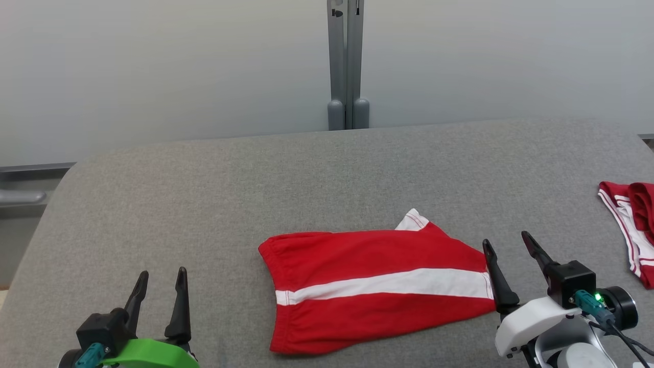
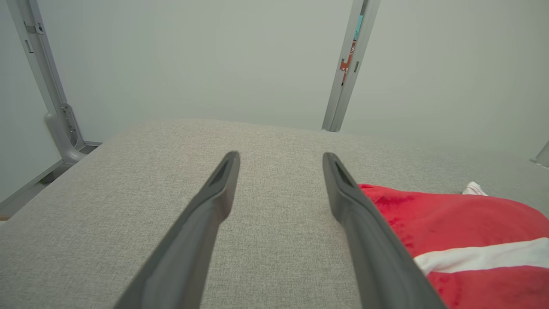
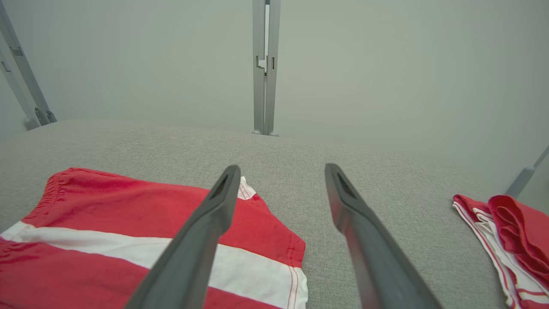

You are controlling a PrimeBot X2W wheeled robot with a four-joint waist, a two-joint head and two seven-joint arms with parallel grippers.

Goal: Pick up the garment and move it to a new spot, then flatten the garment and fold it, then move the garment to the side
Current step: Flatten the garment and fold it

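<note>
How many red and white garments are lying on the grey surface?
2. The striped garment lies flat in the middle; the bunched garment lies at the right edge, partly out of frame.

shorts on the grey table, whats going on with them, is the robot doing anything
A two-armed robot is working on the red shorts with a white stripe, which lie flat, seemingly folded, on the table. Nothing holds them: the left gripper and the right gripper are both open and empty, one on each side of the shorts. A second garment, red and white, lies bunched at the table's right edge.
</note>
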